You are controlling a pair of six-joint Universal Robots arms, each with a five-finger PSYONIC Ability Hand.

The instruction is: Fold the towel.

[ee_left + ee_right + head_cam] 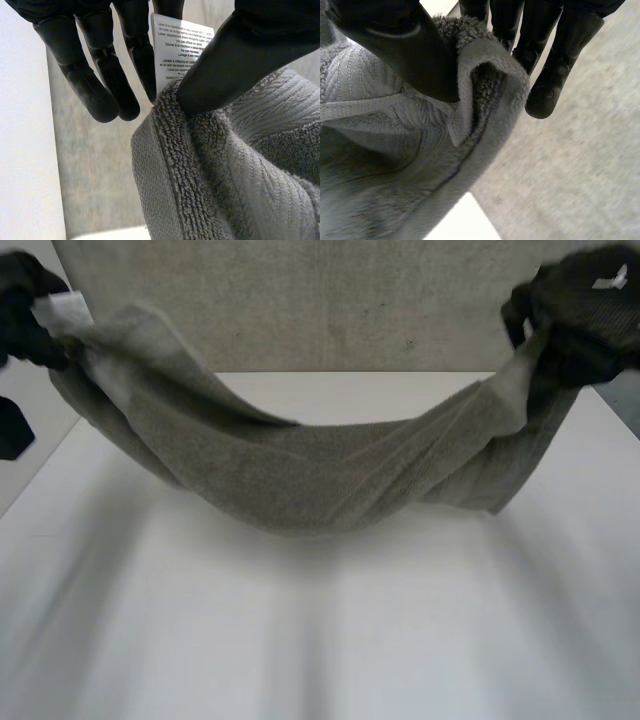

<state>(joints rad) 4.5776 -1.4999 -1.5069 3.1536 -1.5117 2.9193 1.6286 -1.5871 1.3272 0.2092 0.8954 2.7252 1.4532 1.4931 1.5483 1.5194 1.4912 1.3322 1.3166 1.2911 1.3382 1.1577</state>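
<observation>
White table (pixel 330 640) w/ a grey wall (pixel 300 300) behind it. Strung across in mid-air is the grey towel (pixel 300 475), one end in each hand, middle sagging in a deep curve. It looks to hang clear of the tabletop, tho the lowest bit is close. The cloth is bunched and twisted along its length, layers overlapping, not spread flat.

Left hand (pixel 25 310) is up at one end: thumb (pixel 225 60) presses the towel's edge against the fingers, which are otherwise fairly straight, so a pinch grip. Right hand (pixel 580 320) does likewise at the other end, its thumb (pixel 395 45) clamping a rolled-over edge against the fingers.

A white care label (pixel 180 50) sticks up by the left thumb.

Progress, I'd say: picked up and stretched out, but no neat fold visible yet. It needs laying flat and the ends brought together.
</observation>
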